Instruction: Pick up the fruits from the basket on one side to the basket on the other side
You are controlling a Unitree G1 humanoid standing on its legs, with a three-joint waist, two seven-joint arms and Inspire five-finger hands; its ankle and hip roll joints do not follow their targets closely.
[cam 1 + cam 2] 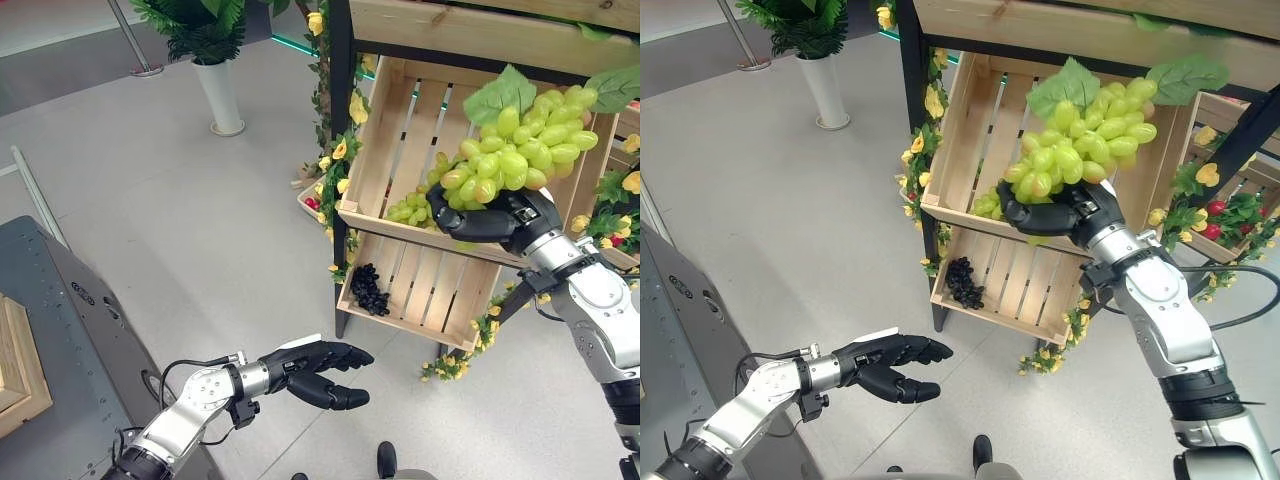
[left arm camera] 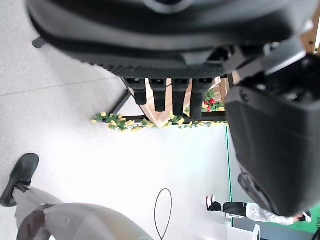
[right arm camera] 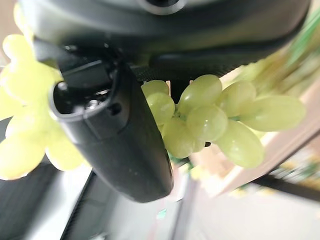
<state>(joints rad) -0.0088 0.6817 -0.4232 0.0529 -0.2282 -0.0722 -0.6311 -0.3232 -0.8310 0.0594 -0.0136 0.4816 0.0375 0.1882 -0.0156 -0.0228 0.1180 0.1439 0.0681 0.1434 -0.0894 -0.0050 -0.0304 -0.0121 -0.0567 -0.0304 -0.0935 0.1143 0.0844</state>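
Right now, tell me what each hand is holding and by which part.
The right hand grips the green grape bunch from underneath, at its lower end. The left hand holds nothing.

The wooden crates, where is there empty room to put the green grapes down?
The upper crate has bare slats across its left and middle; a smaller green bunch lies along its front rim, beside the right hand gripping the green grapes. The lower crate is bare right of the dark grapes in its left corner. The left hand hangs open over the floor.
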